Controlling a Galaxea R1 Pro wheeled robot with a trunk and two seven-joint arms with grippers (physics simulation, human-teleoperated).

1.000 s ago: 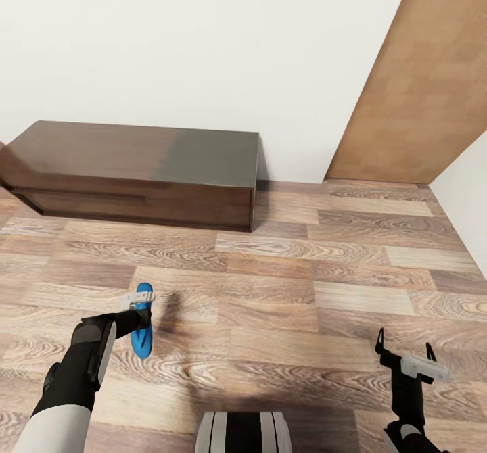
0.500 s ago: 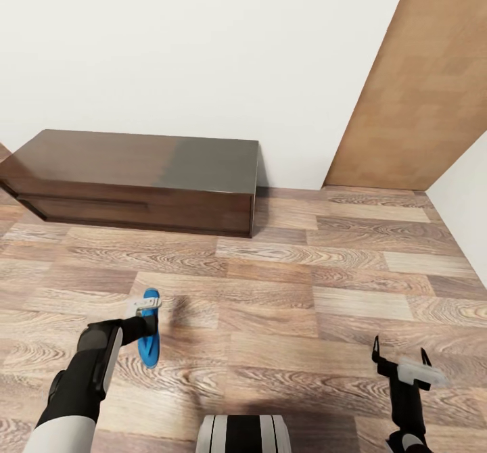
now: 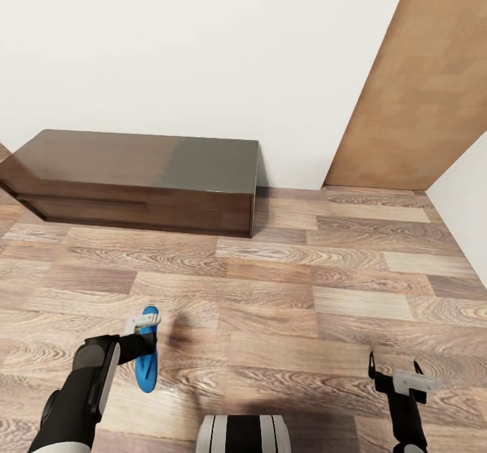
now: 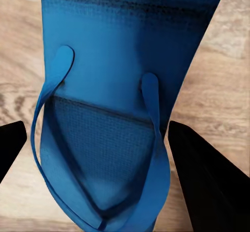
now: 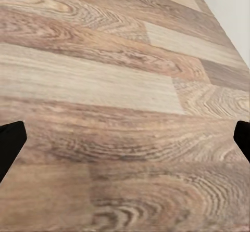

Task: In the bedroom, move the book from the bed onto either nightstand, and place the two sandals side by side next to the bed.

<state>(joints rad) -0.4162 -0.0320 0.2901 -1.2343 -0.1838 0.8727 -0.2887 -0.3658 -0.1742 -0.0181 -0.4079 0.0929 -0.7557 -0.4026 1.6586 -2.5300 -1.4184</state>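
My left gripper [image 3: 144, 329] is shut on one bright blue sandal [image 3: 146, 353], which hangs toe-down a little above the wood-plank floor [image 3: 284, 291] at the lower left of the head view. In the left wrist view the sandal [image 4: 120, 86] and its straps span the space between the dark fingers of the left gripper [image 4: 99, 154]. My right gripper [image 3: 393, 370] hangs open and empty over the floor at the lower right, and the right gripper [image 5: 125, 138] has only planks before it. The bed, book and nightstand are out of view.
A long, low dark brown bench [image 3: 135, 176] stands against the white wall [image 3: 203, 47] ahead on the left. A tall light-brown wooden panel [image 3: 419, 88] rises at the right. Bare plank floor lies between the bench and me.
The view shifted slightly at first. Since then my left gripper has come lower and nearer to me with the sandal, and the right gripper has dropped a little.
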